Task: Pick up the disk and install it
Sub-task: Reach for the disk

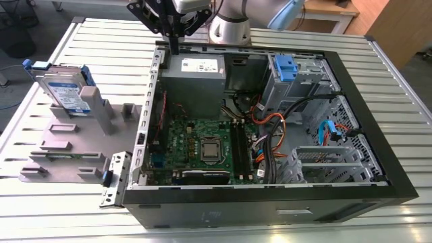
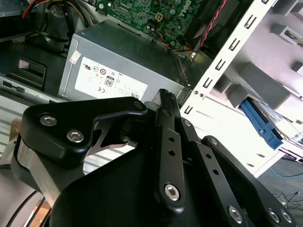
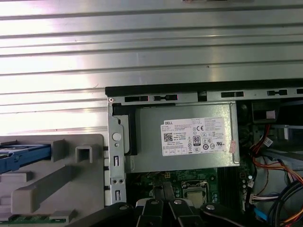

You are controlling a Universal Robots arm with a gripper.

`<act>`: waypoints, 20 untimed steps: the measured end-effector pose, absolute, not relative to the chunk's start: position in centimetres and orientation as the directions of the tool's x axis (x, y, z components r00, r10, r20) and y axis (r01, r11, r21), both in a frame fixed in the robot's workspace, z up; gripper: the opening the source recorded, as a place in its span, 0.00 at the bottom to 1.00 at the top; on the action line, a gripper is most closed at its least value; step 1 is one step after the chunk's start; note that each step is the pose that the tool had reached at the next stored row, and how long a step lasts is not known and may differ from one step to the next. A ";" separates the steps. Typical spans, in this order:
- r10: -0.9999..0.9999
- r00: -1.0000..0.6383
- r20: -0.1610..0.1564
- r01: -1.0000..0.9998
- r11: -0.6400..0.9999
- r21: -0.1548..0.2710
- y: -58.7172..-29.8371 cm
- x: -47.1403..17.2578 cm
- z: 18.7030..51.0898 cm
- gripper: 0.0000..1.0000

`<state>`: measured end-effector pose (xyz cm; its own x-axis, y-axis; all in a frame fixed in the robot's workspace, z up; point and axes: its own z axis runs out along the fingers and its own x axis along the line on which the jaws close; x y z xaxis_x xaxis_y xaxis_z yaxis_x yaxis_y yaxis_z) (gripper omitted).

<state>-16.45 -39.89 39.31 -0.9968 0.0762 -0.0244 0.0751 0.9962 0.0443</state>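
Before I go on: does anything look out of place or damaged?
Nothing stands out: the disk stands on edge in the grey fixture, and the end effector hangs near the power supply.

In the exterior view the arm (image 1: 231,28) stands at twelve o'clock. Its black gripper (image 1: 174,49) hangs just toward eleven, pointing down to six o'clock. In the second wrist view the fingers (image 2: 165,123) lie pressed together, closed and empty.
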 end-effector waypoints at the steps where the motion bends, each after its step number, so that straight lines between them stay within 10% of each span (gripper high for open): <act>1: 0.076 -0.997 -0.024 0.075 0.996 0.044 -39.9 -16.5 39.3 0.11; 20: 0.076 -0.997 -0.024 0.075 0.996 0.044 -39.9 -18.3 39.3 0.11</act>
<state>-18.33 -39.89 39.30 -0.9968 0.0763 -0.0244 0.0751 0.9962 0.0443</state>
